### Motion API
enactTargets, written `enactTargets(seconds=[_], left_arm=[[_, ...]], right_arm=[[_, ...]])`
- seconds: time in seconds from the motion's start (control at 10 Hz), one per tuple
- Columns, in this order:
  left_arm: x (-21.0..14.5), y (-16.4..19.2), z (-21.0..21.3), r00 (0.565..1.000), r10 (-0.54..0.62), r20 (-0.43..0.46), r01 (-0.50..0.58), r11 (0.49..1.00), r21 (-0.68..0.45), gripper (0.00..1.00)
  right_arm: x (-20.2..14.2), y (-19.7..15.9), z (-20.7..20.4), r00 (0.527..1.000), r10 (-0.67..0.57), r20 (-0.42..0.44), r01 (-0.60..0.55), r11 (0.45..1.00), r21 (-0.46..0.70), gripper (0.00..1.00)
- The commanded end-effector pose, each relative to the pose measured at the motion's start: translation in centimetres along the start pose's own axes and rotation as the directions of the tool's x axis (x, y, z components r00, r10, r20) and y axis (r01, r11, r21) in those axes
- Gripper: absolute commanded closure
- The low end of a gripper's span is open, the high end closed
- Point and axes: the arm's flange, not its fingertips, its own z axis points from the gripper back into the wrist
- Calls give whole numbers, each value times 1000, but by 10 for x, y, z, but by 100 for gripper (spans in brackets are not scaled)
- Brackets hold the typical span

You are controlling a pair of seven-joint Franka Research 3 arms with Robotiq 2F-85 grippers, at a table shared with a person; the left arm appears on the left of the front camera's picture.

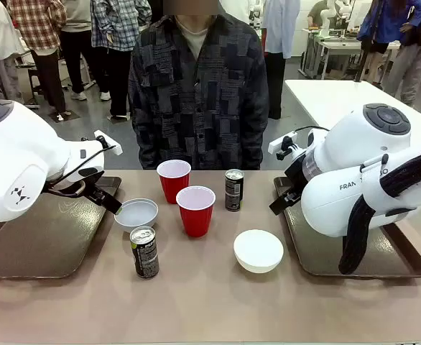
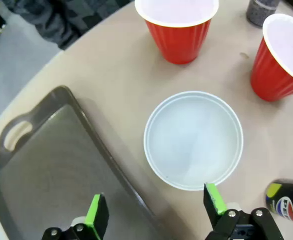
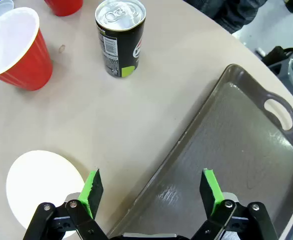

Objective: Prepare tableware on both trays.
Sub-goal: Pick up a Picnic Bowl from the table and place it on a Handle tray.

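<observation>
Bowls look like the nearest pickings for both arms. From the front, the left claw point(image 1: 104, 195) hangs low over the inner edge of the left tray point(image 1: 38, 244), spread wide and holding nothing. The left bowl point(image 1: 136, 213) sits on the tabletop point(image 1: 196, 302) just beside that edge, right off the claw's tip. The right claw point(image 1: 286, 195) is likewise spread and empty above the inner edge of the right tray point(image 1: 318, 259). The right bowl point(image 1: 258, 250) lies near it, toward the middle and the robot's side. The far cup point(image 1: 173, 180), near cup point(image 1: 196, 210), far can point(image 1: 233, 190) and near can point(image 1: 145, 251) stand between the trays, none on a tray yet.

From the left wrist, the left bowl point(image 2: 193, 140) lies just ahead of the fingers but off centre. One green pad point(image 2: 212, 196) hovers at its near rim, touching or not I cannot tell, while the other hangs over the left tray point(image 2: 51, 160). Being round, the bowl offers no long axis, so I reckon a small sideways shift would put its rim between the pads.

From the right wrist, one finger hangs over the right tray point(image 3: 236, 145) and the other over bare tabletop just beside the right bowl point(image 3: 41, 185), which lies outside that finger. I judge this claw must swing away from the tray to reach it.
</observation>
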Motion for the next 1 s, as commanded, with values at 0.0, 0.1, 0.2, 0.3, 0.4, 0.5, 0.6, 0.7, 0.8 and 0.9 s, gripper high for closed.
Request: enactTargets(seconds=[0.0, 0.1, 0.2, 0.3, 0.4, 0.5, 0.6, 0.7, 0.8, 0.9], left_arm=[[0, 0, 0, 1000, 0, 0, 0, 1000, 0, 0], [0, 0, 0, 1000, 0, 0, 0, 1000, 0, 0], [0, 0, 0, 1000, 0, 0, 0, 1000, 0, 0], [0, 0, 0, 1000, 0, 0, 0, 1000, 0, 0], [0, 0, 0, 1000, 0, 0, 0, 1000, 0, 0], [0, 0, 0, 1000, 0, 0, 0, 1000, 0, 0], [0, 0, 0, 1000, 0, 0, 0, 1000, 0, 0], [0, 0, 0, 1000, 0, 0, 0, 1000, 0, 0], [0, 0, 0, 1000, 0, 0, 0, 1000, 0, 0], [0, 0, 0, 1000, 0, 0, 0, 1000, 0, 0]], right_arm=[[0, 0, 0, 1000, 0, 0, 0, 1000, 0, 0], [0, 0, 0, 1000, 0, 0, 0, 1000, 0, 0], [0, 0, 0, 1000, 0, 0, 0, 1000, 0, 0], [0, 0, 0, 1000, 0, 0, 0, 1000, 0, 0], [0, 0, 0, 1000, 0, 0, 0, 1000, 0, 0], [0, 0, 0, 1000, 0, 0, 0, 1000, 0, 0], [0, 0, 0, 1000, 0, 0, 0, 1000, 0, 0], [0, 0, 0, 1000, 0, 0, 0, 1000, 0, 0], [0, 0, 0, 1000, 0, 0, 0, 1000, 0, 0], [0, 0, 0, 1000, 0, 0, 0, 1000, 0, 0]])
